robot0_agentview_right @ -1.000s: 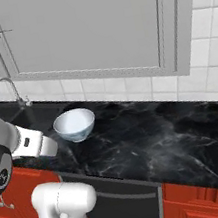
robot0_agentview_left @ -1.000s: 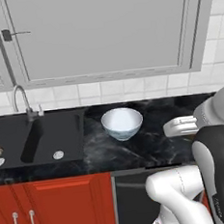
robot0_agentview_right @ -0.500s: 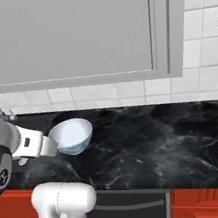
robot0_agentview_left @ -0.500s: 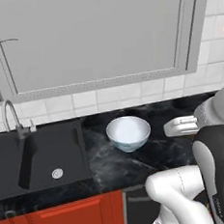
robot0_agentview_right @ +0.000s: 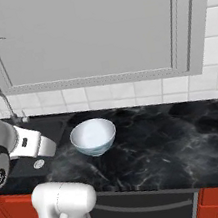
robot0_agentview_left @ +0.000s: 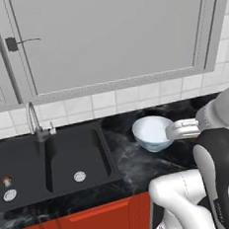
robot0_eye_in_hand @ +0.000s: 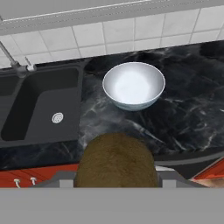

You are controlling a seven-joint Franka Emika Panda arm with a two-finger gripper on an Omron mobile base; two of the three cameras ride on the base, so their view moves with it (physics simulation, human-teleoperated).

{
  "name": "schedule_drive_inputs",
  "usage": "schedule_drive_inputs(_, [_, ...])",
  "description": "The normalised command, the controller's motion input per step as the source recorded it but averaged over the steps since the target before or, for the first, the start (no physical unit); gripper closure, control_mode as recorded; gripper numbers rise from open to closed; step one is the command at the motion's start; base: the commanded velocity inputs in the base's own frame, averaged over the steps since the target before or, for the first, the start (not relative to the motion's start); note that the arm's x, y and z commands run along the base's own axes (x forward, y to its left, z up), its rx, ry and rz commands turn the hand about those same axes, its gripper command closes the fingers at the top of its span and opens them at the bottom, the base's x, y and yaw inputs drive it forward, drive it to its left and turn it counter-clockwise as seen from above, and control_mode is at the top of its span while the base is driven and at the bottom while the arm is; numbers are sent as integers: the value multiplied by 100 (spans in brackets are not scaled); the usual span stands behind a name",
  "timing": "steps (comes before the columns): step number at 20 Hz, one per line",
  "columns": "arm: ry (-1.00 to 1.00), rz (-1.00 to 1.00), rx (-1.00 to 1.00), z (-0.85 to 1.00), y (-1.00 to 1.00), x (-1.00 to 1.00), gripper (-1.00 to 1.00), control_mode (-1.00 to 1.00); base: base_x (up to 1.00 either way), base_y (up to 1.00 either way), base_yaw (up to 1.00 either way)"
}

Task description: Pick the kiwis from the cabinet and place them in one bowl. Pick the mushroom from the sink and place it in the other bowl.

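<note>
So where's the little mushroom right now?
In the left base view, the mushroom sits in the sink's left basin, beside the round drain.

The whole scene has slid sideways in both base views, so the base has driven along the counter. The sink (robot0_agentview_left: pixel 51 162) shows both basins again, and the mushroom (robot0_agentview_left: pixel 7 181) has come into view in the far basin.

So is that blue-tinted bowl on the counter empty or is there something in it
Empty. The bowl sits upright on the black counter, and the hand view looks straight into a bare white inside, with no fruit in it.
</note>
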Motion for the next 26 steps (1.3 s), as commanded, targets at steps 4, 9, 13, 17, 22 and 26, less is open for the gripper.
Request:
schedule_drive_inputs(4, [0,0,0,0,0,0,100,100,6,0,0])
schedule_drive_inputs(9, [0,0,0,0,0,0,100,100,0,0,0])
schedule_drive_inputs(13, [7,-5,0,-2,-12,41,100,-100,0,0,0])
schedule_drive_inputs(17, [20,-9,-1,-9,-26,73,100,-100,0,0,0])
schedule_drive_inputs(22, [12,-6,-3,-21,-9,89,100,-100,0,0,0])
schedule_drive_inputs(26, [0,-4,0,-53,0,85,100,-100,0,0,0])
